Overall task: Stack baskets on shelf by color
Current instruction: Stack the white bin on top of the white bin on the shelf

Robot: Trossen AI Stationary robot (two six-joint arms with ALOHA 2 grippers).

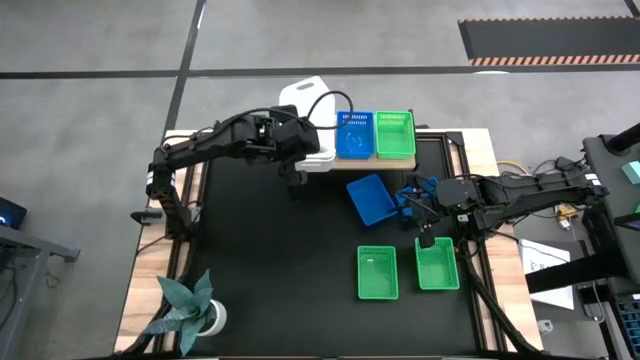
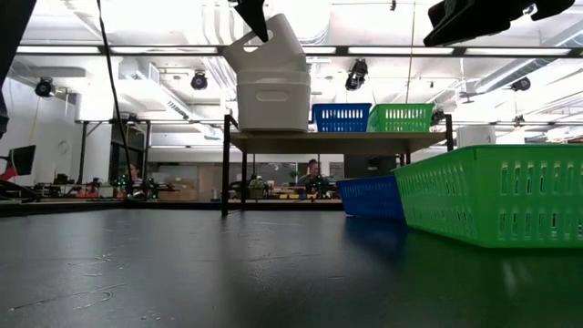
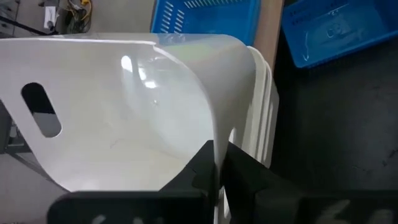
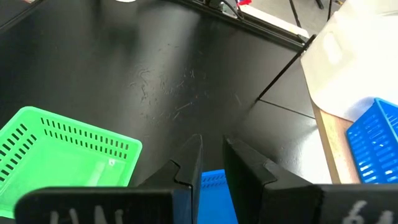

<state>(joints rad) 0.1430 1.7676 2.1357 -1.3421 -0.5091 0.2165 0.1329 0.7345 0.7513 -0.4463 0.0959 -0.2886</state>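
Left gripper (image 3: 217,163) is clenched on the rim of a tilted white basket (image 1: 305,100), held over the white stack at the shelf (image 1: 432,157) left end (stack lies directly below). Right gripper (image 4: 211,163) is open above a blue basket (image 1: 372,198) near the shelf.

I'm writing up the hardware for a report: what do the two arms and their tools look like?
Both arms are dark, jointed and slim, with black cables running along them. The left tool and right tool each have two flat, dark, angular fingers on a black crossbar. No markings are legible.
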